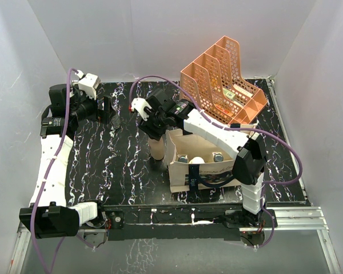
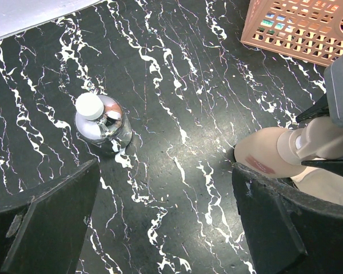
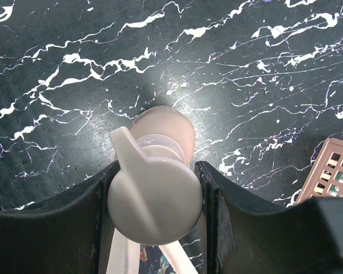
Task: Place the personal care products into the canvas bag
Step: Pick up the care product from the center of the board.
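Observation:
My right gripper [image 1: 153,124] reaches left past the canvas bag [image 1: 180,171], a beige tote standing open near the table's front. Its jaws [image 3: 154,197] are shut on the cream cap [image 3: 154,211] of the tan bottle [image 1: 158,149], which is upright just left of the bag. I cannot tell whether it rests on the table. The tan bottle also shows in the left wrist view [image 2: 263,154]. Three bottle tops [image 1: 198,160] show inside the bag. A silver bottle with a white cap [image 2: 100,123] stands on the table ahead of my left gripper [image 2: 166,182], which is open and empty at the far left [image 1: 108,111].
A peach mesh file organizer [image 1: 223,80] stands at the back right, behind the bag; its corner shows in the left wrist view [image 2: 303,28] and the right wrist view [image 3: 331,177]. The black marbled table [image 1: 120,165] has white walls on three sides.

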